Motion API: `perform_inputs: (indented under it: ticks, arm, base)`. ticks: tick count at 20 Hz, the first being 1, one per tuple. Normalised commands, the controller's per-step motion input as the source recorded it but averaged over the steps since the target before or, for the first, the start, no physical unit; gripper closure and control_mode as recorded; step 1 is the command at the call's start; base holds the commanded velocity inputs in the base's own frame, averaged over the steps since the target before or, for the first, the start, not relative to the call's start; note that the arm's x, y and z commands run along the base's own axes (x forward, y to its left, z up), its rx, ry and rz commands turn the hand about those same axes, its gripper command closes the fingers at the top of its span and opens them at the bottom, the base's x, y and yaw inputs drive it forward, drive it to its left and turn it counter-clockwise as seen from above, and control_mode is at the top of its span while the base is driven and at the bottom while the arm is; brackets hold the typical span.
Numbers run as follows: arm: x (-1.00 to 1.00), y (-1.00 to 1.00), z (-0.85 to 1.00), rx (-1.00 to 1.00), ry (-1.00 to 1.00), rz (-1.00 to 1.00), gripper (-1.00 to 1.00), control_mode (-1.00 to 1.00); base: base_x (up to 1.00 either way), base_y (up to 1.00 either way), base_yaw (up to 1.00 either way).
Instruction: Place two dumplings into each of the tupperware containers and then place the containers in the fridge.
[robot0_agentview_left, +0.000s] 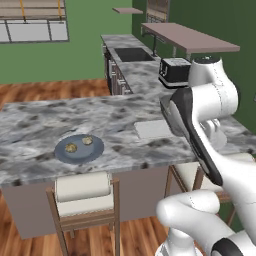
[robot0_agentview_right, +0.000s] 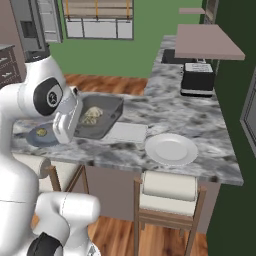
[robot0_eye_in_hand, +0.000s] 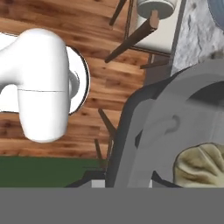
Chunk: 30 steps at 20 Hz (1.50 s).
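In the left base view, a round blue-grey plate (robot0_agentview_left: 79, 149) lies on the marble counter (robot0_agentview_left: 35, 125). Two dumplings (robot0_agentview_left: 87, 141) sit on this plate, a little apart from each other. To the right of the plate, a pale flat container (robot0_agentview_left: 152, 129) lies on the counter, and the white arm partly covers it. Further back there is a sink (robot0_agentview_left: 132, 54) and a toaster (robot0_agentview_left: 174, 70). A stool (robot0_agentview_left: 84, 200) stands in front of the counter.

In the right base view, a grey container (robot0_agentview_right: 102, 119) with two dumplings inside is lifted above the counter, and its left edge is hidden behind the hand. The gripper itself is visible here. Under this container a second pale container (robot0_agentview_right: 129, 132) lies flat on the counter. A round white plate (robot0_agentview_right: 171, 149) is to its right. The blue-grey plate with one dumpling shows at the left, behind the arm.

In the hand view, the wall of the grey container fills the right side, very close to the camera, with dumplings inside it. The fingertips are visible at the bottom, well apart, and the gripper seems to pinch the rim of this container. The wooden floor (robot0_eye_in_hand: 100, 65) is below.
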Motion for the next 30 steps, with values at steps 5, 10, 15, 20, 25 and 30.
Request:
perform_inputs:
  ticks: [5, 10, 15, 20, 25, 30]
  arm:
    - [-0.08, -0.05, 0.01, 0.14, -0.02, -0.07, 1.00, -1.00]
    - [-0.45, 0.00, 0.00, 0.03, -0.29, 0.00, 1.00, -1.00]
    - [-0.33, -0.13, -0.05, 0.05, -0.22, -0.01, 1.00, -1.00]
    - [0.01, -0.04, 0.06, 0.00, 0.01, -0.01, 1.00, -1.00]
    - [0.00, -0.01, 0.00, 0.00, 0.00, 0.00, 1.00, -1.00]
    - [0.00, -0.02, 0.00, 0.00, 0.01, 0.00, 1.00, -1.00]
  base:
    - [0.00, 0.00, 0.00]
    - [0.00, 0.00, 0.00]
    - [0.00, 0.00, 0.00]
    - [0.00, 0.00, 0.00]
    - [0.00, 0.00, 0.00]
    - [0.00, 0.00, 0.00]
